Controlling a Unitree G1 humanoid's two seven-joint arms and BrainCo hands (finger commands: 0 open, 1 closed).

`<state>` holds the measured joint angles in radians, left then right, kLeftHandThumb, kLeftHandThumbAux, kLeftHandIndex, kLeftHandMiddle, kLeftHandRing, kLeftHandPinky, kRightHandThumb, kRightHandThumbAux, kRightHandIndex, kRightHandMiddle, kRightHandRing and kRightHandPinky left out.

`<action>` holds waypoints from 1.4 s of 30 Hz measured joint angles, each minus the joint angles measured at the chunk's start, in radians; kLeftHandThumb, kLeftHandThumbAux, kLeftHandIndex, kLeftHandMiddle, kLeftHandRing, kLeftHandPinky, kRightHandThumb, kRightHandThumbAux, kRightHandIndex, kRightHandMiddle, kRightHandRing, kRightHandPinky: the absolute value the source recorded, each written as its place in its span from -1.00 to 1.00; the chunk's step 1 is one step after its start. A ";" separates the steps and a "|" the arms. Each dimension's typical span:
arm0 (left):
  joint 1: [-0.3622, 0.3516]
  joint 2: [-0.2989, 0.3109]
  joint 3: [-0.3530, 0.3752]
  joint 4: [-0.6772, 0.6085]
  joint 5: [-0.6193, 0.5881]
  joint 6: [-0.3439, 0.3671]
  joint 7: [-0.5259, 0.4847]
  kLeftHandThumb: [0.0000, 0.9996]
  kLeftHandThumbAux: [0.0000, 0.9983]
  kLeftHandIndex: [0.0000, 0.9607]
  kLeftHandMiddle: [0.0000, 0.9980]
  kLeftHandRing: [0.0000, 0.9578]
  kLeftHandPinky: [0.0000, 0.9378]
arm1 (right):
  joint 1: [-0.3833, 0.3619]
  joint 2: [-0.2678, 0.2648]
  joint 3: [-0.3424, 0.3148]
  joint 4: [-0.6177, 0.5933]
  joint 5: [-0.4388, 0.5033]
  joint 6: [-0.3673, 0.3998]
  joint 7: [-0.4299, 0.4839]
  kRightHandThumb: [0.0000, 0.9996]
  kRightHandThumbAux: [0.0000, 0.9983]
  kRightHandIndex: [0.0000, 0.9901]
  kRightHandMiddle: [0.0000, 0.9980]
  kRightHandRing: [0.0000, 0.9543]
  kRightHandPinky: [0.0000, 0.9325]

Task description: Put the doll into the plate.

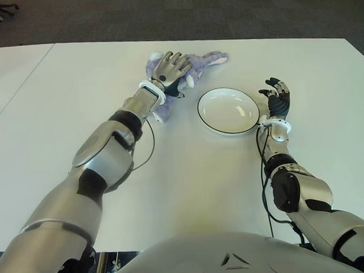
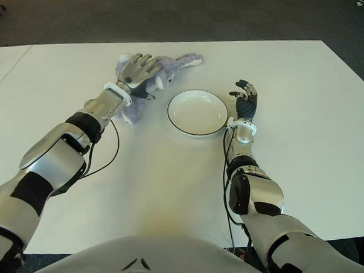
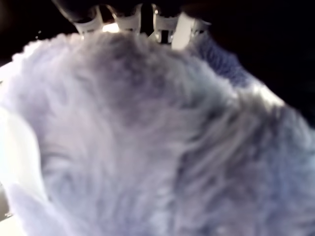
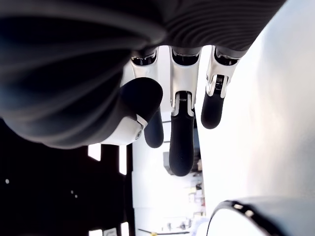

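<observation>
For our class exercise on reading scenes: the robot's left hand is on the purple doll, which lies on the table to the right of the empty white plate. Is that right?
Not quite. The doll lies left of the plate, not right, as the left eye view shows. The rest holds: the left hand is on it, and the plate is empty.

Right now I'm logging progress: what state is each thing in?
doll: lying on the table, outside the plate, under the left hand.
plate: upright, empty.
left hand: pressed on the doll, fingers over it.
right hand: beside the plate's right, open, holding nothing.
</observation>
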<state>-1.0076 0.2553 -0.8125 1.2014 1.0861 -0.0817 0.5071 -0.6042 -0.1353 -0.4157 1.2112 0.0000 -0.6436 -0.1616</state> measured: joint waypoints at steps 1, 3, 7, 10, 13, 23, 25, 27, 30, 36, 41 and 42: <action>-0.001 -0.001 -0.003 0.008 0.003 0.010 0.010 -0.92 0.02 -1.00 -1.00 -1.00 -1.00 | 0.000 0.000 0.000 0.000 0.000 0.000 0.000 1.00 0.41 -0.49 -0.44 -0.05 -0.17; -0.002 -0.003 -0.013 0.022 0.008 0.029 0.027 -0.92 0.02 -1.00 -1.00 -1.00 -1.00 | 0.000 0.000 0.000 0.000 0.000 0.000 0.000 1.00 0.41 -0.49 -0.43 -0.04 -0.18; -0.003 -0.006 -0.031 0.043 0.015 0.062 0.053 -0.89 0.03 -1.00 -1.00 -1.00 -1.00 | 0.000 0.000 0.000 0.000 0.000 0.000 -0.001 1.00 0.40 -0.50 -0.42 -0.09 -0.08; -0.004 -0.012 -0.036 0.059 0.016 0.082 0.069 -0.83 0.03 -1.00 -1.00 -1.00 -1.00 | 0.000 0.000 0.001 0.000 0.000 0.000 -0.002 1.00 0.40 -0.50 -0.40 -0.10 -0.03; -0.003 -0.021 -0.039 0.070 0.016 0.103 0.090 -0.75 0.03 -1.00 -1.00 -1.00 -1.00 | 0.000 0.000 0.001 0.000 0.000 0.000 -0.003 1.00 0.40 -0.50 -0.38 -0.12 0.00; -0.003 -0.053 -0.027 0.103 -0.005 0.133 0.186 -0.70 0.10 -1.00 -1.00 -1.00 -1.00 | 0.000 0.000 0.002 0.000 -0.001 0.000 -0.014 1.00 0.41 -0.50 -0.36 -0.02 -0.18; -0.003 -0.056 -0.022 0.106 -0.016 0.130 0.204 -0.69 0.12 -1.00 -1.00 -1.00 -1.00 | 0.000 0.000 0.002 0.000 -0.001 0.000 -0.019 1.00 0.41 -0.50 -0.36 0.02 -0.21; -0.003 -0.058 -0.014 0.108 -0.028 0.123 0.218 -0.69 0.21 -1.00 -1.00 -1.00 -0.91 | 0.000 0.000 0.003 0.000 -0.001 0.000 -0.022 1.00 0.41 -0.50 -0.35 0.04 -0.22; -0.003 -0.058 0.009 0.116 -0.051 0.104 0.241 -0.70 0.27 -1.00 -0.96 -0.90 -0.77 | 0.000 0.000 0.004 0.000 -0.002 0.000 -0.026 1.00 0.41 -0.50 -0.35 0.04 -0.21; -0.002 -0.057 0.036 0.128 -0.086 0.077 0.287 -0.05 0.36 -0.26 -0.04 0.01 0.10 | 0.000 0.000 0.005 0.000 -0.002 -0.001 -0.030 1.00 0.41 -0.49 -0.34 0.01 -0.18; 0.000 -0.054 0.061 0.134 -0.109 0.045 0.347 0.39 0.41 -0.11 0.36 0.47 0.66 | 0.000 0.000 0.005 0.000 -0.002 -0.001 -0.030 1.00 0.40 -0.48 -0.36 -0.04 -0.14; 0.000 -0.053 0.065 0.134 -0.115 0.035 0.356 0.39 0.41 -0.11 0.37 0.47 0.66 | 0.000 0.000 0.005 0.000 -0.002 -0.001 -0.030 1.00 0.40 -0.48 -0.36 -0.04 -0.14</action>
<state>-1.0078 0.2020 -0.7472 1.3357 0.9709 -0.0467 0.8631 -0.6042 -0.1353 -0.4109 1.2110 -0.0018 -0.6447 -0.1911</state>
